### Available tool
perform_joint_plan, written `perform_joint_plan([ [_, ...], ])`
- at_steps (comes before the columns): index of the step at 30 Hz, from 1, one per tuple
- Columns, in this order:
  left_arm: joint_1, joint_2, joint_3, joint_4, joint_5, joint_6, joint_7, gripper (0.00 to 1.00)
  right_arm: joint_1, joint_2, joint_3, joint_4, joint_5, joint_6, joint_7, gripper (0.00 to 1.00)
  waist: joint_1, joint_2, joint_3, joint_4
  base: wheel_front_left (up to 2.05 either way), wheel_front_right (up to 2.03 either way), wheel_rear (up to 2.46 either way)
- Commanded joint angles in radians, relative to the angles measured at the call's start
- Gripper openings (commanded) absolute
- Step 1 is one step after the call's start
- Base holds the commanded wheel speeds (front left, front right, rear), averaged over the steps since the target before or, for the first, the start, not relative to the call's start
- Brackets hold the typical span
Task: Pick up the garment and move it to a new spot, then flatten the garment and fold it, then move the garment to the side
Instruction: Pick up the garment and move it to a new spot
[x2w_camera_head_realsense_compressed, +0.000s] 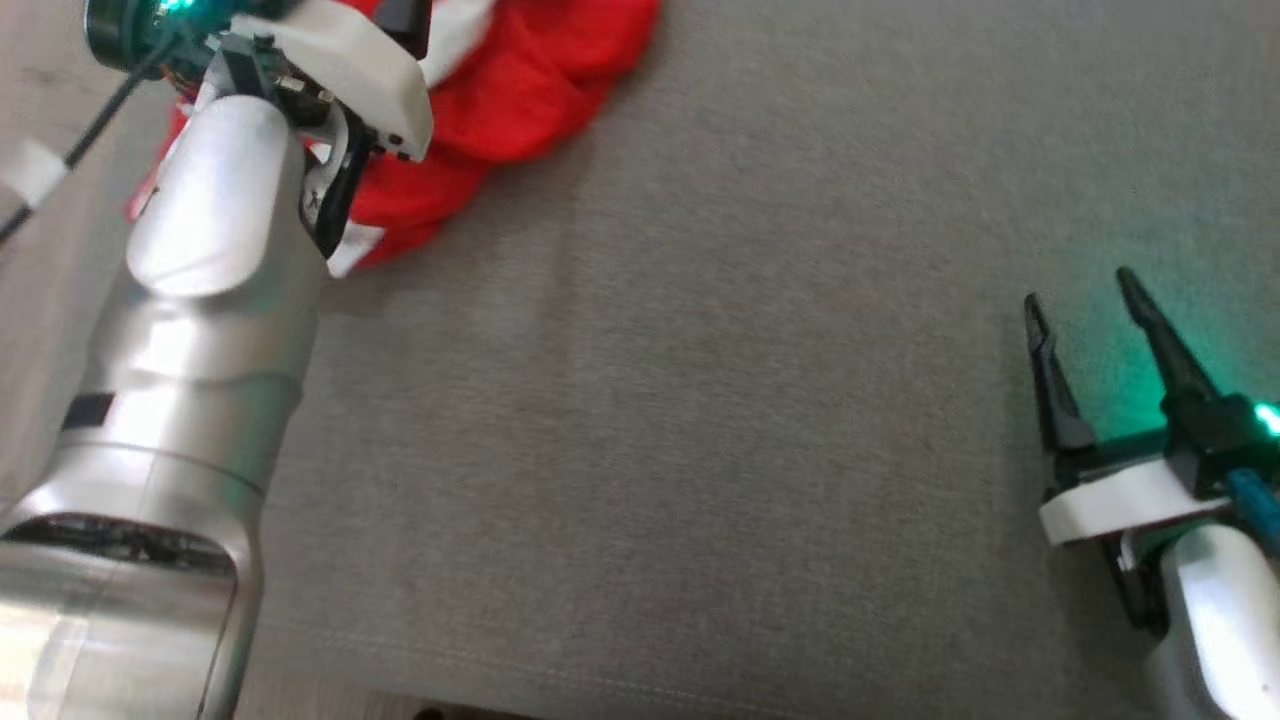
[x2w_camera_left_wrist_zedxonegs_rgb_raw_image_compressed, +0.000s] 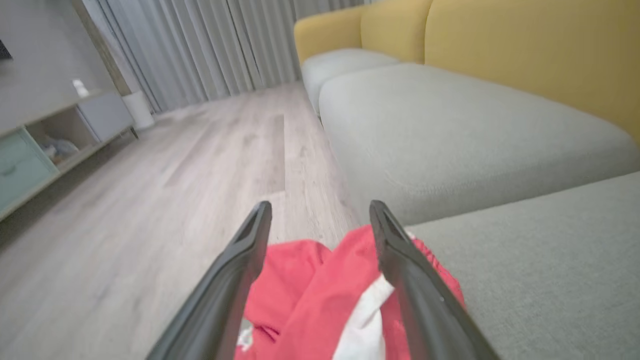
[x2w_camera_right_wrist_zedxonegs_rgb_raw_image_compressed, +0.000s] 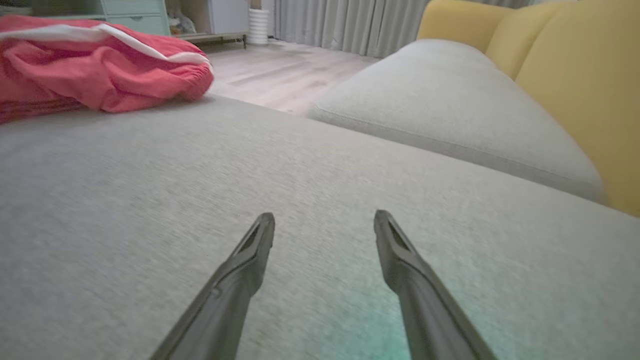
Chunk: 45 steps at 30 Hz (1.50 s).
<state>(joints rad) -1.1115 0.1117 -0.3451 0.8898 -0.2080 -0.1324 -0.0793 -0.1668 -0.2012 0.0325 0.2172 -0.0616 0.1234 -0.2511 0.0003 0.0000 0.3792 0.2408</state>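
Garment bunched on grey cushion, left fingers spread over it, right fingers spread, empty

Garment: top cut by the head view's upper edge; near side hidden behind the left arm.
Garment under the left gripper: cut by the wrist view's bottom edge, partly behind both fingers.
Garment far left of the right gripper: cut by the left edge.
Shelf contents, ahead-left of the left gripper: too blurred to tell.
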Motion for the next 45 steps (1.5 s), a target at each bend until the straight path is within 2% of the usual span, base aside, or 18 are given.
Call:
perform_joint_plan([
  [1,-0.034,0.040,0.015,-0.017,-0.008,0.002,0.004,1.00,-0.015,-0.011,0.017,-0.035,-0.002,0.007,-0.011,1.00,-0.0003,0.0000,0.068,-0.065,0.00,0.00,0.00],
  [6,-0.108,0.093,-0.025,0.156,-0.014,0.010,0.012,1.00,-0.041,-0.020,0.018,-0.049,0.002,0.007,-0.011,1.00,-0.0003,0.0000,0.134,-0.105,0.00,0.00,0.00],
  [9,-0.126,0.109,-0.042,0.234,0.017,0.075,0.023,1.00,-0.045,-0.020,0.020,-0.049,0.005,0.007,-0.011,1.00,-0.0003,0.0000,0.149,-0.108,0.00,0.00,0.00],
  [12,-0.135,0.105,-0.053,0.291,0.025,0.097,0.044,1.00,-0.047,-0.025,0.027,-0.049,0.000,0.007,-0.011,1.00,-0.0003,0.0000,0.159,-0.105,0.00,0.00,0.00],
  [13,-0.140,0.106,-0.056,0.303,0.027,0.097,0.043,0.54,-0.049,-0.026,0.027,-0.050,-0.002,0.007,-0.011,1.00,-0.0003,0.0000,0.163,-0.104,0.00,0.00,0.00],
  [14,-0.145,0.107,-0.060,0.310,0.030,0.100,0.035,0.24,-0.052,-0.026,0.026,-0.050,-0.005,0.007,-0.011,1.00,-0.0003,0.0000,0.165,-0.102,0.00,0.00,0.00],
  [15,-0.150,0.106,-0.062,0.316,0.030,0.100,0.025,0.00,-0.055,-0.025,0.025,-0.050,-0.006,0.007,-0.011,1.00,-0.0003,0.0000,0.166,-0.100,0.00,0.00,0.00],
  [20,-0.184,0.103,-0.075,0.317,0.040,0.122,-0.059,0.00,-0.064,-0.014,0.038,-0.044,-0.011,0.007,-0.011,1.00,-0.0003,0.0000,0.138,-0.090,0.00,0.00,0.00],
  [24,-0.225,0.098,-0.086,0.299,0.049,0.145,-0.128,0.00,-0.056,0.009,0.049,-0.029,-0.007,0.007,-0.011,1.00,-0.0003,0.0000,0.068,-0.093,0.00,0.00,0.00],
  [29,-0.268,0.085,-0.118,0.267,0.069,0.123,-0.161,0.00,-0.028,0.055,0.063,-0.007,-0.001,0.007,-0.011,1.00,-0.0003,0.0000,-0.060,-0.128,0.00,0.00,0.00],
  [34,-0.285,0.060,-0.147,0.229,0.078,0.092,-0.173,0.00,0.019,0.100,0.073,0.016,0.011,0.007,-0.011,1.00,-0.0003,0.0000,-0.210,-0.197,0.00,0.00,0.00],
  [39,-0.285,0.039,-0.151,0.184,0.056,0.055,-0.179,0.00,0.074,0.130,0.088,0.036,0.024,0.007,-0.011,1.00,-0.0003,0.0000,-0.344,-0.308,0.00,0.00,0.00],
  [43,-0.282,0.002,-0.156,0.137,0.025,0.029,-0.181,0.00,0.102,0.143,0.088,0.036,0.040,0.007,-0.011,1.00,-0.0003,0.0000,-0.398,-0.406,0.00,0.00,0.00],
  [45,-0.281,-0.005,-0.158,0.126,0.018,0.024,-0.181,0.00,0.105,0.145,0.090,0.037,0.045,0.007,-0.011,1.00,-0.0003,0.0000,-0.407,-0.431,0.00,0.00,0.00],
])
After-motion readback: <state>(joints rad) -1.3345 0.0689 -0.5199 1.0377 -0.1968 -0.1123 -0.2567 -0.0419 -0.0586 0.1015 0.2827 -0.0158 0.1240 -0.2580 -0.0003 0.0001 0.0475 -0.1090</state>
